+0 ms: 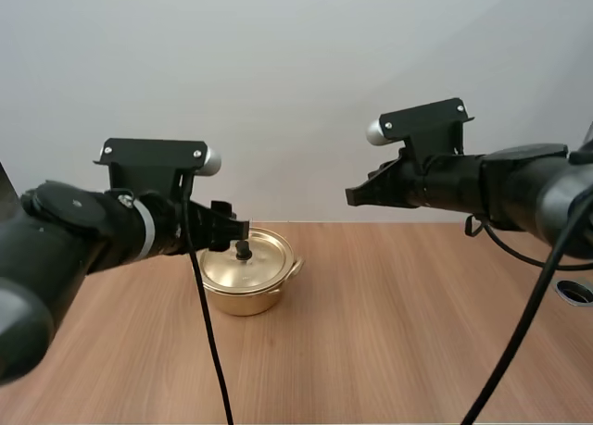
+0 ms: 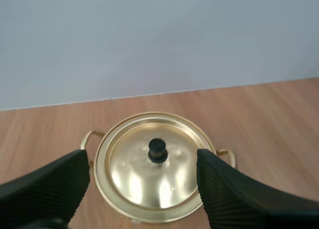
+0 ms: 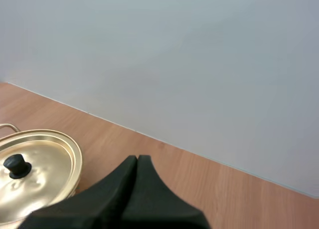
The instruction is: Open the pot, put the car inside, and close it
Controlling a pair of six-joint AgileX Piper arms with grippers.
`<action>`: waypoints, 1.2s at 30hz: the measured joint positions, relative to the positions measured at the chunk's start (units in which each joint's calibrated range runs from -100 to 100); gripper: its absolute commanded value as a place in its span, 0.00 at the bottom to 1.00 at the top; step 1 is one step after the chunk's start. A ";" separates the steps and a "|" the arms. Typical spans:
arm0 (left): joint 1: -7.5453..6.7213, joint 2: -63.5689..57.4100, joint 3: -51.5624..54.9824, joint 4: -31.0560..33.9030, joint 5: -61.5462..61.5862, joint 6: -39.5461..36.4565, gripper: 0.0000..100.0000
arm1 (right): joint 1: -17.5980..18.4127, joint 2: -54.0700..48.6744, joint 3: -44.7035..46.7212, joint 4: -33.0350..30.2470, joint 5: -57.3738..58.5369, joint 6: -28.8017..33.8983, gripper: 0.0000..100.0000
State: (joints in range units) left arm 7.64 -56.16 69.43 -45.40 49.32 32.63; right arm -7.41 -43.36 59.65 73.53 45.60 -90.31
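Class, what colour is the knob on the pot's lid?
Black; the knob shows best in the left wrist view.

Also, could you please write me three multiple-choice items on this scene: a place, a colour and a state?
1. Where is the lid? A. on the pot B. upside down beside the pot C. leaning against it
2. What colour is the lid's knob? A. gold B. black C. red
3. What state is the right gripper in? A. jaws shut on nothing B. jaws wide open C. jaws shut on the knob
Key: 1 A, it sits level on the pot's rim; 2 B, dark against the gold lid; 3 A, the jaws lie together as one wedge.
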 measured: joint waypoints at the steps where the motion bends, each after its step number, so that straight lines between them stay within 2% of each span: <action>1: -0.70 -1.99 2.09 1.78 -2.77 -1.51 1.00 | 0.00 -2.01 2.07 -0.27 -1.58 0.00 0.00; 6: -4.63 -11.52 11.16 9.94 -11.74 -8.99 1.00 | 0.00 -11.54 11.72 -4.63 -4.08 0.46 0.00; 9: -5.69 -17.47 15.72 15.35 -11.60 -13.62 1.00 | 0.00 -17.12 17.92 -8.87 -2.62 3.02 0.00; 14: -5.69 -26.58 22.64 24.01 -9.13 -20.78 1.00 | 0.00 -26.69 25.27 -17.33 -10.47 10.38 0.00; 19: -5.69 -35.69 23.46 32.14 -12.80 -28.25 1.00 | 0.00 -36.20 31.70 -25.79 -19.16 17.89 0.00; 22: -5.69 -37.96 25.28 37.61 -14.44 -32.60 1.00 | 0.00 -41.50 35.76 -29.43 -19.20 22.23 0.00; 26: -5.69 -38.10 29.95 44.42 -20.88 -38.46 1.00 | 0.00 -43.48 39.24 -30.06 -18.32 28.15 0.00; 33: -5.69 -38.77 30.53 56.17 -23.58 -49.08 1.00 | 1.53 -46.59 40.35 -36.77 -12.23 36.14 0.00; 34: -5.69 -38.77 30.53 57.27 -23.92 -50.30 0.82 | 2.17 -48.23 40.35 -38.31 -11.42 37.14 0.00; 36: -5.69 -38.77 30.57 58.53 -23.88 -52.74 0.30 | 3.40 -51.84 40.35 -41.43 -9.94 39.67 0.00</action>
State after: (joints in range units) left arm 1.95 -94.93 100.00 13.13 25.44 -20.11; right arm -4.00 -95.20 100.00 32.09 35.66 -50.64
